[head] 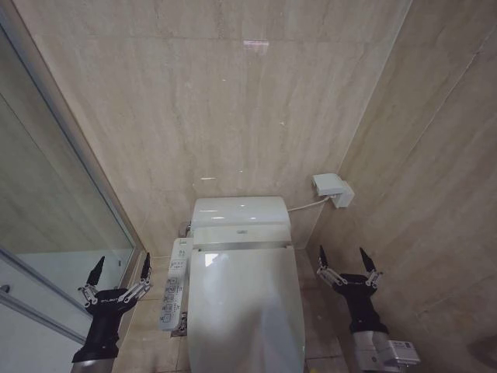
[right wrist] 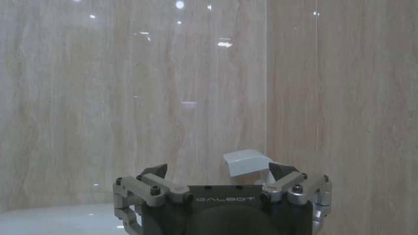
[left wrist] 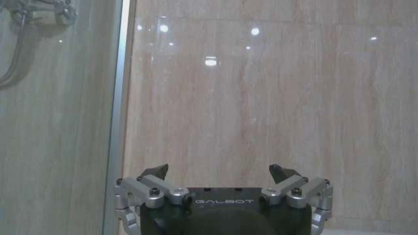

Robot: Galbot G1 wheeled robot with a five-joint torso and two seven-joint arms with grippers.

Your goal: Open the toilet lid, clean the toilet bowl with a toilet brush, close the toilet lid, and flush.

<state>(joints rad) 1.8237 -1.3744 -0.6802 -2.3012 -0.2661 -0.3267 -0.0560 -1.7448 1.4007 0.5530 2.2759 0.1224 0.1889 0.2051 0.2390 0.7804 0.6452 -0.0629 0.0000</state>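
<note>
The left gripper [head: 120, 270] hangs beside the glass partition [head: 46, 202], spread wide and holding nothing. Between the arms the glossy white toilet lid [head: 245, 307] lies shut over the toilet bowl [head: 194, 342], with the button panel [head: 175, 284] on its left edge. The right gripper [head: 345, 259] hovers near the tiled side wall [head: 435, 194], likewise splayed and empty.

Glossy white elongated oval plastic toilet lid [head: 245, 311], plain and unpatterned. Same white on the ceramic tank [head: 241, 220] at 12 o'clock. White button panel [head: 175, 284] at 9 o'clock, dotted with small dark markings. Black left hand [head: 120, 273] and black right hand [head: 346, 263], silver at the knuckles. Beige stone-look wall tiles [head: 233, 101], faintly streaked. White wall box [head: 332, 189] at 1 o'clock.
</note>
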